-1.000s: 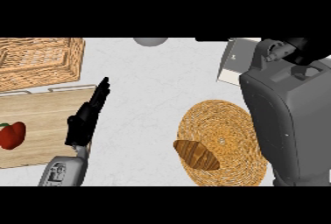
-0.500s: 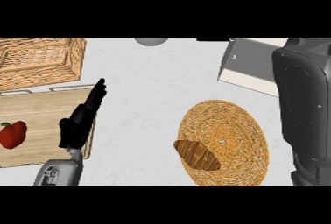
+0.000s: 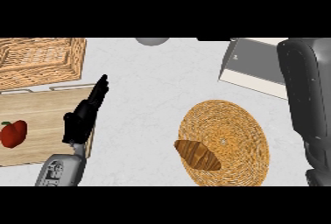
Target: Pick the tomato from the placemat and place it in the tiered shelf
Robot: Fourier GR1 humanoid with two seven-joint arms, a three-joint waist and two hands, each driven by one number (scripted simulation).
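Just left of the left hand [image 3: 82,118], whose black fingers point straight up, relaxed and holding nothing, a glossy red tomato [image 3: 13,133] lies on the pale wooden placemat [image 3: 45,113], apart from the fingers. Above the hand sits a woven wicker basket [image 3: 42,61]. Off to its right, a round straw mat [image 3: 226,142] carries a brown, ridged croissant [image 3: 197,154], and beyond stands a flat-sided white shelf [image 3: 255,70]. At far right only a smooth grey forearm [image 3: 310,100] shows, now shifted further right than a moment ago; its hand is out of sight.
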